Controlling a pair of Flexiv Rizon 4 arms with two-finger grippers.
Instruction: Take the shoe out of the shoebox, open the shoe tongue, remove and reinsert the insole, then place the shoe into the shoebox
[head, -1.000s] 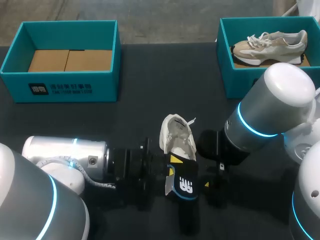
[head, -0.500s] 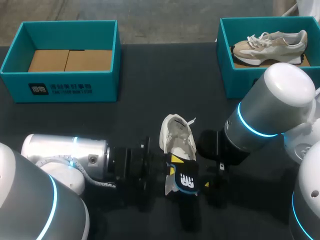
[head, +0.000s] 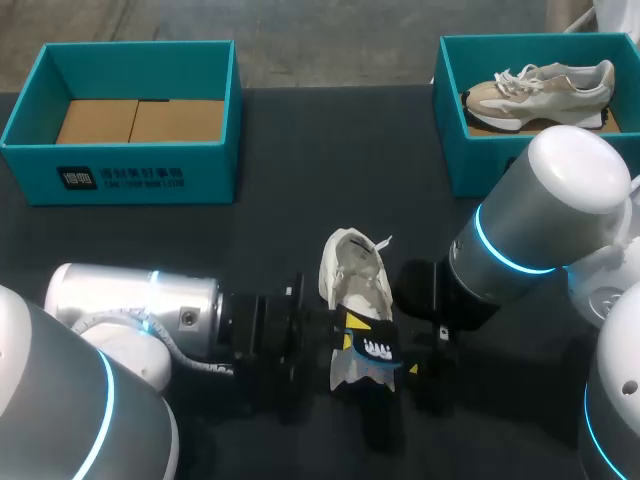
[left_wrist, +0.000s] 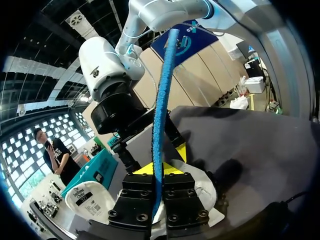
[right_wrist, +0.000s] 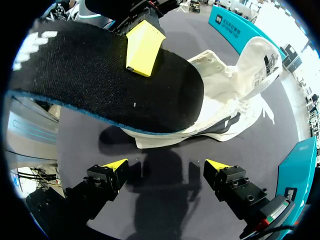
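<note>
Right now the left gripper (head: 346, 332) is pinching the black insole (head: 370, 357) tight. It holds the insole up in the air, just over the near end of the white shoe (head: 352, 268). The shoe sits on the dark table (head: 300, 150), between the two arms. The right gripper (right_wrist: 165, 167) has its fingers spread wide and holds nothing. It hangs close by the shoe but does not touch it.

The big worry is that nobody is holding the shoe. If the insole gets pushed in like this, the shoe could slide away or tip over. Then the insole would miss the hole.

The insole is soft and bendy too, and it is pinched at only one spot. It could flop, twist, or slip out of the fingers and drop on the table. It could also fold up at the mouth of the shoe and sit lumpy inside.

The tongue and laces are loose, so the insole could catch on them and push them down into the shoe.

The empty shoebox (head: 120, 175) is far off at the left. The other shoebox (head: 480, 160), at the right, already has a second shoe (head: 540, 88) in it.
</note>
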